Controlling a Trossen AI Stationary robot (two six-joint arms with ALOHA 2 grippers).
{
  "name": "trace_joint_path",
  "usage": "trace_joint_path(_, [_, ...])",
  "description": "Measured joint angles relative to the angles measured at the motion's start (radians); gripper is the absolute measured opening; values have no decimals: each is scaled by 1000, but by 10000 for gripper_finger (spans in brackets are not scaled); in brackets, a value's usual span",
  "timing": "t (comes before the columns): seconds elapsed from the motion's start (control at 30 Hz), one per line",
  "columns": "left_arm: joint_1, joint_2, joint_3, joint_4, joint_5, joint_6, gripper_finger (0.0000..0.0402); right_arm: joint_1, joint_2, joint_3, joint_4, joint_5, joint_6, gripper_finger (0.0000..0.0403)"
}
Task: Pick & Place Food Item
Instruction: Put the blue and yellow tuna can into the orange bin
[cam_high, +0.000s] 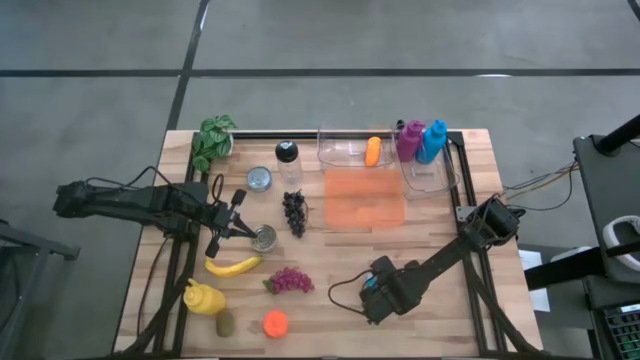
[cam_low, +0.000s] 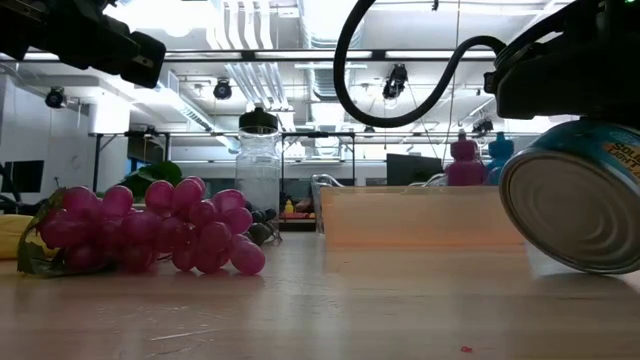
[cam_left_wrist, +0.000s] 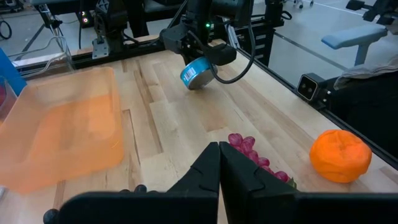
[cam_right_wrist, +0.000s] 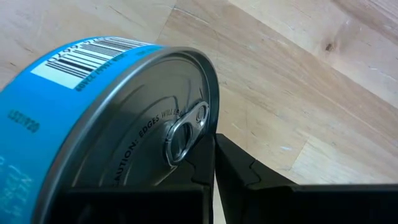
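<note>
Blue can (cam_low: 575, 195) rests on edge, lid facing sideways.

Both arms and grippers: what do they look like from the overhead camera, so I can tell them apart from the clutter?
Both are black, jointed arms. The left gripper ends in two thin dark fingers. The right gripper sits on a blockier wrist with a black cable looping beside it.

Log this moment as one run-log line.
left gripper: shut, empty, over table by silver can | right gripper: shut, by blue can, front right

Overhead, tabletop-level, two wrists — shared table (cam_high: 440, 230)
</note>
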Motion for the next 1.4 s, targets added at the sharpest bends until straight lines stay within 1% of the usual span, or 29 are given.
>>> trace_joint_path(1.23, [0, 0, 0, -3, 0, -3, 6, 0, 1, 0, 5, 0, -3, 8])
trace_joint_path(1.4, [0, 0, 0, -2, 0, -3, 6, 0, 2, -1, 6, 20, 3, 9])
